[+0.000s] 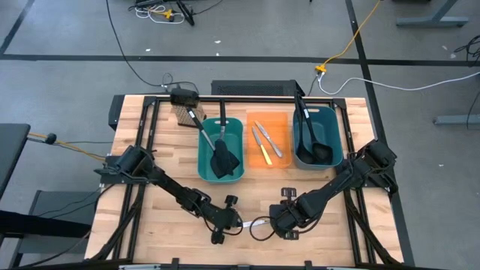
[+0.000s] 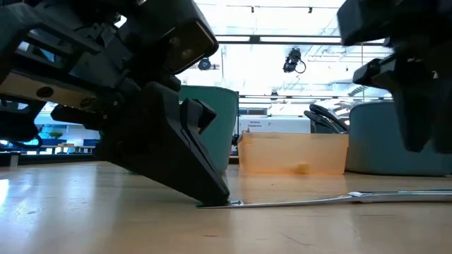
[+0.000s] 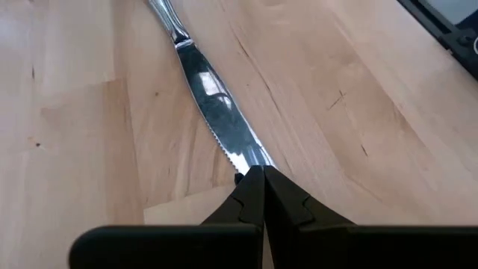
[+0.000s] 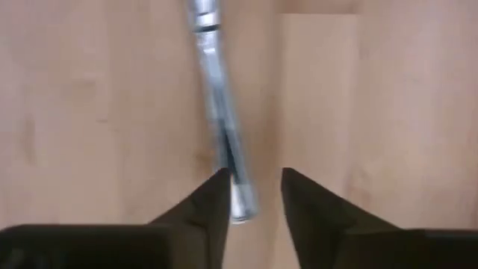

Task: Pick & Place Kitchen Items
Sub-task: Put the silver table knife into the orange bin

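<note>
Three bins sit in a row at the far side of the bench (image 1: 142,150): a teal bin (image 1: 204,154) holding two black slotted spatulas (image 1: 223,156), an orange bin (image 1: 283,141) between the others holding two knives, one silver one (image 1: 271,140) and one yellow-handled knife (image 1: 264,154), and a darker teal bin (image 1: 302,127) holding two black ladles (image 1: 319,150). One more silver knife (image 3: 213,104) lies flat on the bare wood near the bench's front edge, between the two arms and well apart from the bins. The left pincer (image 3: 261,173) is pinched shut on the tip of this knife's blade, pressed down at the wood. The right pincer (image 4: 254,179) hovers over the knife's handle end with its fingers apart, the handle lying just beside one finger. Writing can be read on a white box in the background. Wide open wood lies between the knife and the bins, and on both sides of the arms.
</note>
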